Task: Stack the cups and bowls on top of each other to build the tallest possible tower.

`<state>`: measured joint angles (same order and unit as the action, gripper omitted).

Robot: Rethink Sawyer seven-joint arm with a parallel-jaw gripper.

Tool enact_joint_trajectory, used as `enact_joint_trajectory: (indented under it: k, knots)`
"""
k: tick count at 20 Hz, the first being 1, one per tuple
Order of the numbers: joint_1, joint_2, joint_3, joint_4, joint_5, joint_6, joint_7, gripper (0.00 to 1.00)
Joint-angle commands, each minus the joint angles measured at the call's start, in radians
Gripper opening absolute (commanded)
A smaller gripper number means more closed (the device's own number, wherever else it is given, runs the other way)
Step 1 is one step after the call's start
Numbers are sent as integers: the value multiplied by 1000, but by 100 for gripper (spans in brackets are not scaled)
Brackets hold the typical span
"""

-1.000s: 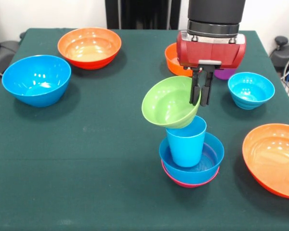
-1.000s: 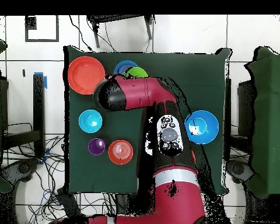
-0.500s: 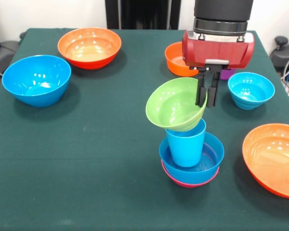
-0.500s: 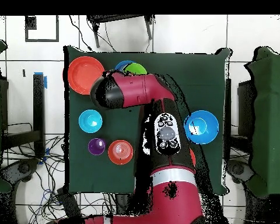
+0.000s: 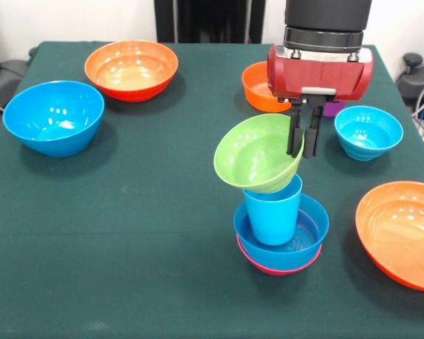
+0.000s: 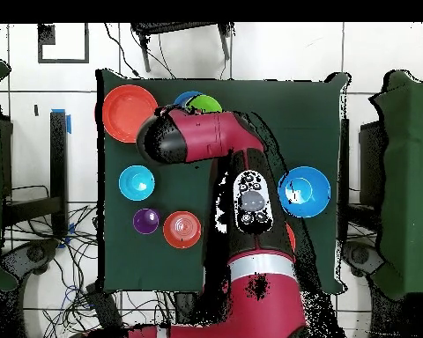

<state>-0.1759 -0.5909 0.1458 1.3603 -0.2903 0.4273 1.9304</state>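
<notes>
My gripper is shut on the right rim of a green bowl. The bowl hangs tilted, its mouth turned to the left, and its underside touches the rim of the light blue cup. The cup stands upright in a blue bowl nested in a pink bowl; together they make the tower. In the overhead view the arm covers most of the tower; only parts of the green bowl and the blue bowl show. The purple cup stands apart from the tower.
Loose on the green table: a large blue bowl, an orange bowl, a small orange bowl behind the gripper, a cyan bowl and a large orange bowl at the right edge.
The gripper has carried the green bowl a little to the right and up, so it sits more squarely over the light blue cup. It has not moved in the last half second.
</notes>
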Motion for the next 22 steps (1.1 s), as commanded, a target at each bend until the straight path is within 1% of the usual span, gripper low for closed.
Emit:
enact_joint_trajectory:
  k: [1,8,12,13,16,22]
  knots:
    - [10,60,29,11,-35,10,21,0]
    - [17,69,22,16,-38,-12,38,0]
    - [32,66,0,33,-53,-132,95,0]
    - [38,68,-7,34,-49,-141,96,100]
    - [42,68,-13,36,-48,-157,100,100]
    - [39,71,-8,28,-25,-120,65,100]
